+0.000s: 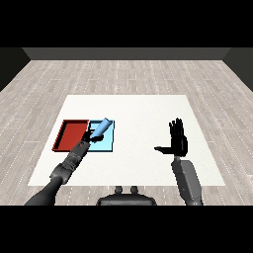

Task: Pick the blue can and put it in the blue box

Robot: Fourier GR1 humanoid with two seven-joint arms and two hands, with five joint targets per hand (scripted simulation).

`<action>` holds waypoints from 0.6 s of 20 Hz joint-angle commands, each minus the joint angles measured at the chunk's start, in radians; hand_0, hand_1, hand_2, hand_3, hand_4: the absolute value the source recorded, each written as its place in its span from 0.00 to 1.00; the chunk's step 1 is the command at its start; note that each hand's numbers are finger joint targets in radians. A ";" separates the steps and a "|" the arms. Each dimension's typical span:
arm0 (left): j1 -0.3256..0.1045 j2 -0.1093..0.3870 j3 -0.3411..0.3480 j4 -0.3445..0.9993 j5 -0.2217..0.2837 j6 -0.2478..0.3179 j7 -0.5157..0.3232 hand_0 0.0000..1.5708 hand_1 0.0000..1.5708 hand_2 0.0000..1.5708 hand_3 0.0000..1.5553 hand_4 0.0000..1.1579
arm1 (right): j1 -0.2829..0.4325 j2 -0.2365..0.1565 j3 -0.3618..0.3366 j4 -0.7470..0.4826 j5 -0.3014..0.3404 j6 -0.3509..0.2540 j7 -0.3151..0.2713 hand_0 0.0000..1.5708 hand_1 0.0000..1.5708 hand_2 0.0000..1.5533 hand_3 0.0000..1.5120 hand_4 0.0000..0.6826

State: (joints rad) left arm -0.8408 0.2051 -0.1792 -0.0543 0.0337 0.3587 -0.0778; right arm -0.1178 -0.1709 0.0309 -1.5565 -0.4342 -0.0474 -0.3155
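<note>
Blue can [102,127] held tilted over light blue tray [109,142], gripped by left hand [91,139].

Left hand curled round can's lower end, top of can leaning toward 1 o'clock above tray's far part. Red tray [69,135] touching blue tray at its 9 o'clock side, both on white bench [138,113]. Right hand [178,141] well apart at 3 o'clock, raised, fingers straight and spread, thumb out, holding nothing.

One blue can [101,128], one red tray [69,135], one light blue tray [107,142], two hands: left hand [91,138], right hand [177,141]
</note>
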 commanded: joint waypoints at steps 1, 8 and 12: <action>0.045 -0.007 0.004 0.052 -0.007 -0.003 0.032 0.00 0.00 0.00 0.00 0.00 | -0.016 0.001 -0.023 0.008 -0.026 0.020 0.003 0.00 0.00 0.00 0.00 0.00; 0.079 -0.016 0.106 -0.063 0.073 0.259 -0.141 0.00 0.00 0.00 0.00 0.00 | -0.042 0.007 -0.008 -0.028 -0.024 0.007 0.052 0.00 0.00 0.00 0.00 0.00; 0.103 0.013 0.171 -0.236 0.127 0.294 -0.388 0.00 0.00 0.00 0.00 0.00 | 0.004 0.022 -0.005 -0.048 -0.022 0.012 0.020 0.00 0.00 0.00 0.00 0.00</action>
State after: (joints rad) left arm -0.7723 0.1850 -0.0633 -0.1864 0.1163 0.6085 -0.2968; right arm -0.1207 -0.1607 0.0178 -1.5756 -0.4597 -0.0217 -0.3025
